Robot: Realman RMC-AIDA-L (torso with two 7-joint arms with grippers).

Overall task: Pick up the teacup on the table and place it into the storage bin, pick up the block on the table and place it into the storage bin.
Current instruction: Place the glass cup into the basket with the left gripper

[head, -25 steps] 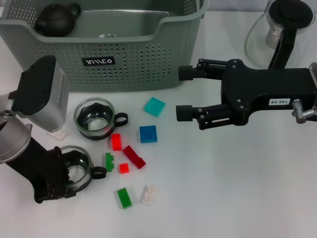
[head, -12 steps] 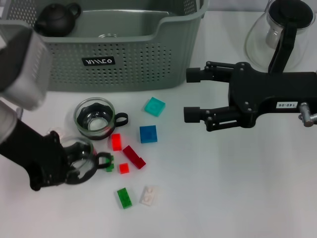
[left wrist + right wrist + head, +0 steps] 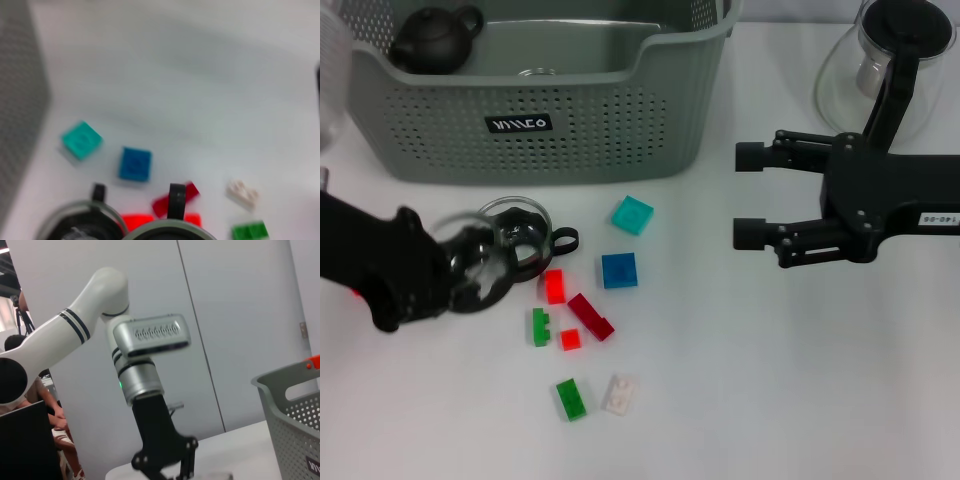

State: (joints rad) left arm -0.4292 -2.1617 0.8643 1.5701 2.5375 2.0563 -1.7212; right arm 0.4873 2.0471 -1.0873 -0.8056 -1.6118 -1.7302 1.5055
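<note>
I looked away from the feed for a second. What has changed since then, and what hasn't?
The left tool, shut on a glass teacup, has lifted it off the table and carried it toward the storage bin. The right tool has drawn back to the right, open and empty. The second teacup and the blocks stayed put.

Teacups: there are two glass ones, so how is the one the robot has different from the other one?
The held teacup is clamped in the left gripper, while the other teacup stands free on the table. In the head view the held teacup covers part of the other teacup, which sits closer to the storage bin. Both are clear glass with a black handle. The right gripper hangs open off to the right.
</note>
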